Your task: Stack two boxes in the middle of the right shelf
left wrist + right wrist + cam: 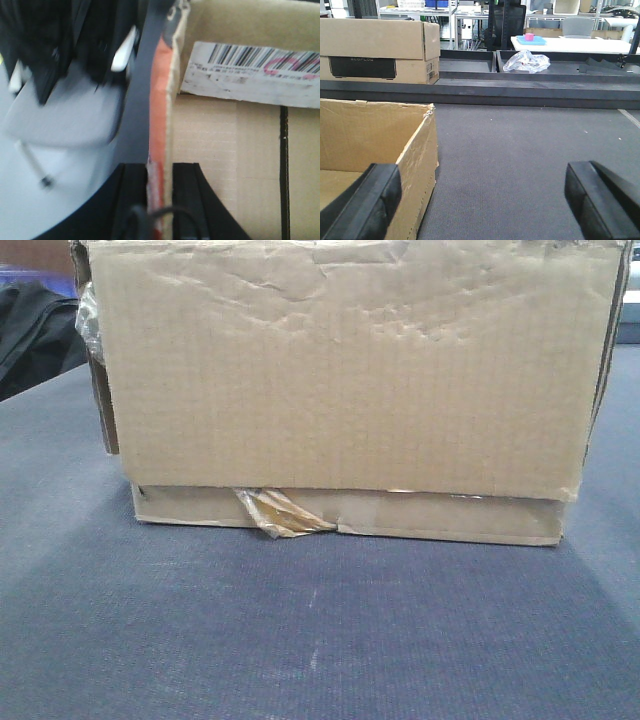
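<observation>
Stacked boxes (350, 370) fill the front; bare mat (320, 630) lies before them. Right gripper (480, 192) spread wide: box wall (420, 155) at left, free mat ahead, dark ledge (520, 92) crossing beyond.

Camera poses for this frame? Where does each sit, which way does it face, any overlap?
Exterior front: low above the mat, facing the brown box broadside; no robot parts clearly shown.
Left wrist: behind the left gripper, looking along fingers clamping that box's wall.
Right wrist: behind the open right gripper, looking level across the mat toward a far box.
Shared: the brown box apparently shows in all three.
</observation>
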Available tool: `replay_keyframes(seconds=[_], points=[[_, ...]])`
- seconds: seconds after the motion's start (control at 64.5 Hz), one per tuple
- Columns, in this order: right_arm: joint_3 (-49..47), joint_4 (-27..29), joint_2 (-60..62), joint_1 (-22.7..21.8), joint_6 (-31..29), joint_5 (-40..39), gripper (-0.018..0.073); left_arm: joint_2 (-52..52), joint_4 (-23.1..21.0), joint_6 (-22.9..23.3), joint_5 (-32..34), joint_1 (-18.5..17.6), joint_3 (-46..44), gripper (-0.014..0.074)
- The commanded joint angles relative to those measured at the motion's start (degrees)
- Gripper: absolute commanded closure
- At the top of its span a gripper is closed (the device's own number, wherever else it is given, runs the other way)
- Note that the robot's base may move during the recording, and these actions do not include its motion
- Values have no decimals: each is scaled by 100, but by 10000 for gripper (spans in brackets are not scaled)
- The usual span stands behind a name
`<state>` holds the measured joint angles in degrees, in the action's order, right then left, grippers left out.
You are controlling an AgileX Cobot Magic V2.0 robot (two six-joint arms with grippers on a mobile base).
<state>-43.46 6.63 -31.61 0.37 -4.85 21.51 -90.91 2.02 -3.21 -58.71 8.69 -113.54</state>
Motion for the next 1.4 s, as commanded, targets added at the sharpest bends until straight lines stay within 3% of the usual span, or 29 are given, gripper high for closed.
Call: replay_keyframes(seconds=[0.0, 0.14, 0.326, 0.403, 0.511, 0.605, 0.729, 0.883, 1.379], points=[[-44, -57, -36, 25, -10, -92, -9, 378, -601, 89, 177, -19, -45, 707], [-44, -57, -36, 25, -10, -102, -9, 634, -952, 89, 218, -484, -45, 707], [-44, -57, -36, 25, -10, -110, -9, 611, -979, 182, 580, -1636, -45, 707], [-44, -57, -36, 25, -10, -110, -9, 492, -901, 397, 878, -2198, -45, 707], [-44, -57, -36, 25, -10, -110, -9, 234, -776, 692, 1137, -2734, -45, 707], [-44, -46, -36, 25, -10, -104, -9, -62, -406, 1084, 1154, -3069, -45, 707], [-44, -5, -36, 25, -10, -93, -9, -435, -1, 1488, 1019, -3258, -45, 707], [-44, -8, -36, 36, -10, -93, -9, -788, 142, 1843, 878, -3267, -45, 707], [-44, -8, -36, 158, -10, -93, -9, -1298, 70, 1867, 718, -3302, -45, 706]])
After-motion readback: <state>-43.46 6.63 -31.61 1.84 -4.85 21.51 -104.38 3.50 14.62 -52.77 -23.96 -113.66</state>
